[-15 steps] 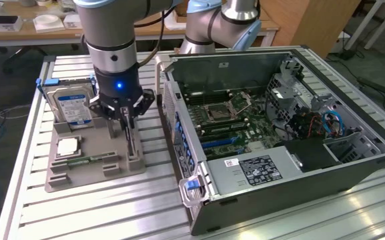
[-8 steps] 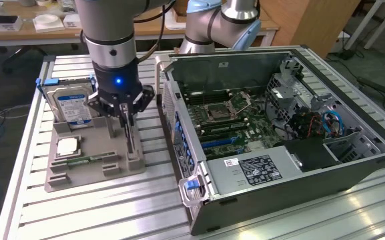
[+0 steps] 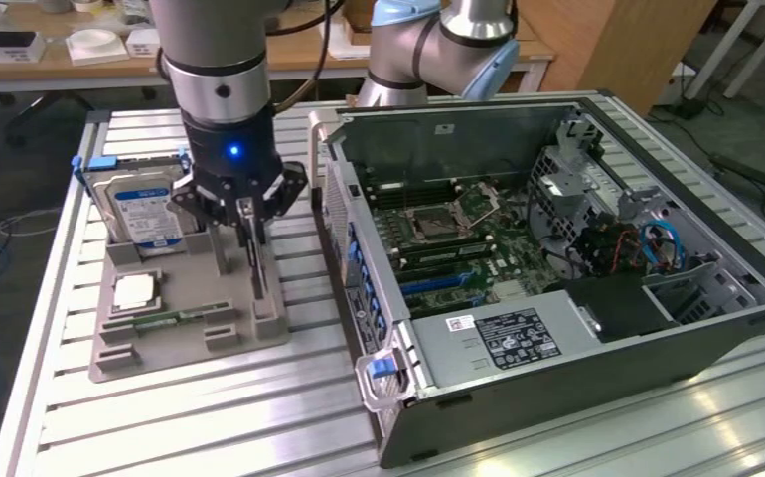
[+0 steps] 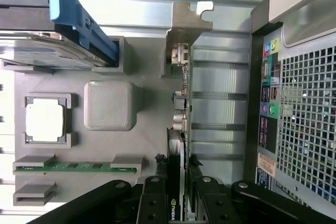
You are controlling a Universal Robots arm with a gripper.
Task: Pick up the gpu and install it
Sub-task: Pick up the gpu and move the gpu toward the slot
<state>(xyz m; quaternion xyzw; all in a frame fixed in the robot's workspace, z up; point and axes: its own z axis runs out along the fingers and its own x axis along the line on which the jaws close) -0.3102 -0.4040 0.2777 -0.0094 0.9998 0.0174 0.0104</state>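
Pincer, exterior view: the pincer (image 3: 251, 236) pointed straight down over the grey parts holder (image 3: 184, 343), its fingers closed part-way onto the top edge of the gpu (image 3: 260, 276).
Gpu, exterior view: a thin dark card held on its long edge by the pincer over the parts holder, seen almost edge-on as a narrow upright blade.
Holder contents, exterior view: a hard drive (image 3: 137, 204) with a blue-and-white label stood upright at the far end; a square processor chip (image 3: 135, 290) lay flat and a green memory stick (image 3: 177, 320) stood on its long edge nearer the camera.
Computer case, exterior view: the computer case (image 3: 700, 343) lay on its side, open, on the exterior view's right of the holder, its motherboard (image 3: 469, 238) exposed.
Tabletop, exterior view: a slatted aluminium tabletop (image 3: 224, 422) carried both holder and case.
Pincer, wrist view: the pincer (image 4: 179, 181) had a black finger (image 4: 155, 195) on either face of the card, gripping it between them.
Gpu, wrist view: the gpu (image 4: 181, 106) showed a black board edge with small silvery connectors along it, a green logo mark near the fingers, and a silvery metal bracket (image 4: 185, 24) with a notched tab at the end away from the pincer.
Neighbours, wrist view: the card was held over the edge of the parts holder (image 4: 149, 124), between a raised square block (image 4: 110, 106) and the perforated rear panel of the computer case (image 4: 304, 108).
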